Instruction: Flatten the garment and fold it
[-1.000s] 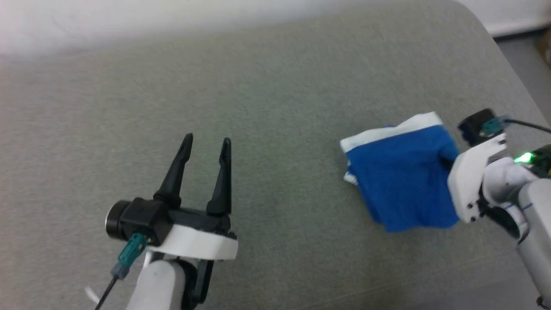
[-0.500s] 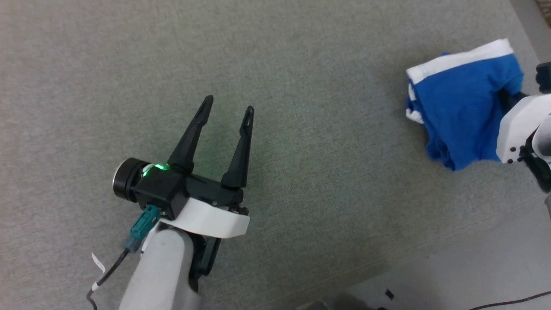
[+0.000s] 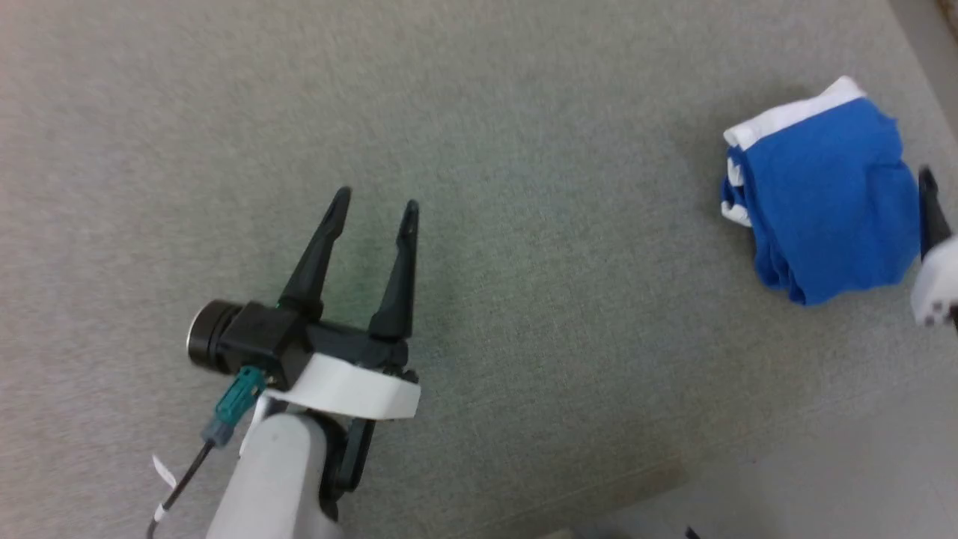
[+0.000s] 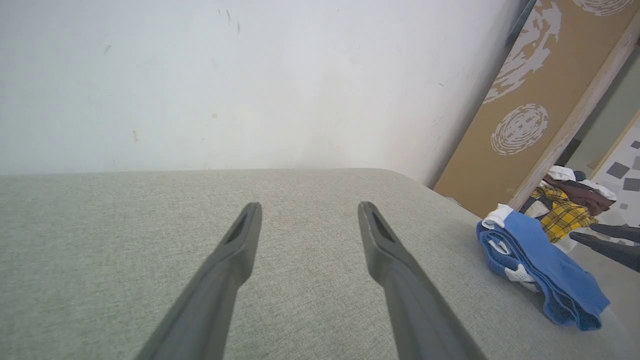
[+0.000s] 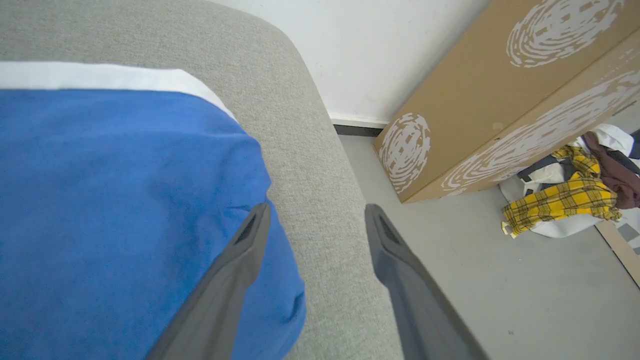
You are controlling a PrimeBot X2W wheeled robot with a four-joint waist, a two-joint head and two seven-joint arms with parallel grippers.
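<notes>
Already folded into a blue bundle, the shorts [image 3: 823,195] lie at 3 o'clock in the head view, near the right edge of the grey worktop [image 3: 524,150], white band at their 12 o'clock end. Right jaws stand open and empty at the bundle's 3 o'clock side, one finger [image 5: 235,270] over the blue cloth, the other over the floor past the worktop's edge. Left jaws, open and empty too, hover at 8 o'clock, well apart from the shorts.
</notes>
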